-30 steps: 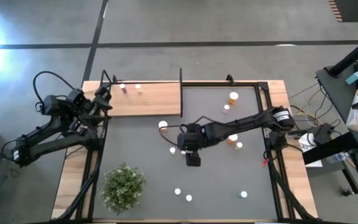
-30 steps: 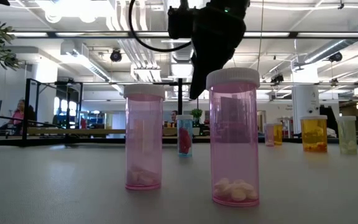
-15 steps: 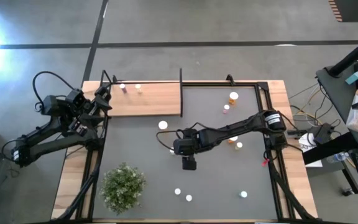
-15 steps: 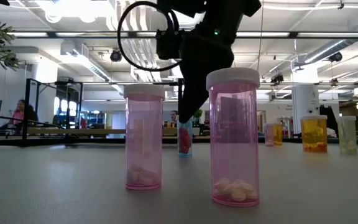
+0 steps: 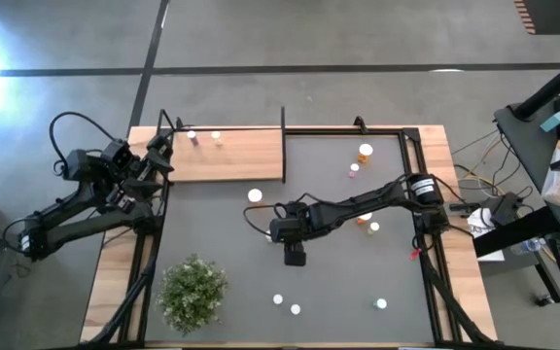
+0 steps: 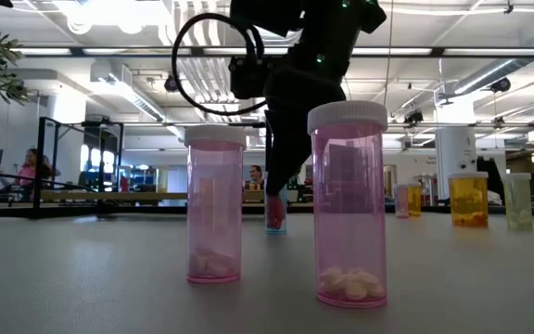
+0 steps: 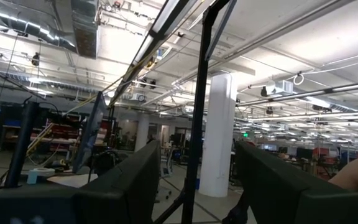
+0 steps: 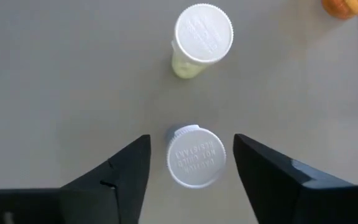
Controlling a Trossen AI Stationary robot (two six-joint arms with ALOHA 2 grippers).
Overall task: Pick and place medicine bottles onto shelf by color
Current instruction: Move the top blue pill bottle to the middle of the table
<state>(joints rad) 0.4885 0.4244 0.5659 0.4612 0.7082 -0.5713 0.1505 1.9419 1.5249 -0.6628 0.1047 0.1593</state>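
Note:
My right gripper (image 5: 272,233) is low at mid-table, pointing steeply down. Its open fingers stand on either side of a small blue, white-capped medicine bottle (image 8: 196,157) that stands upright on the table (image 6: 274,211). A narrow gap shows on each side of the cap. Just beyond it stands a pale bottle (image 8: 202,37). The light-wood shelf (image 5: 246,160) at the far left carries two small bottles (image 5: 192,137) (image 5: 216,138). My left gripper (image 7: 197,180) waits open and raised at the shelf's left end (image 5: 158,156), with a black shelf rod (image 7: 199,93) ahead of it.
Orange, pink and white bottles stand at the far right (image 5: 365,152) and right of my arm (image 5: 363,220). Two pink bottles (image 6: 215,204) (image 6: 348,204) and a blue one (image 5: 381,304) stand near the front edge. A green plant (image 5: 193,290) sits at the near left.
My right gripper has come down and gone toward the table's left edge. It now has its fingers around the small blue bottle, which has stayed upright in place.

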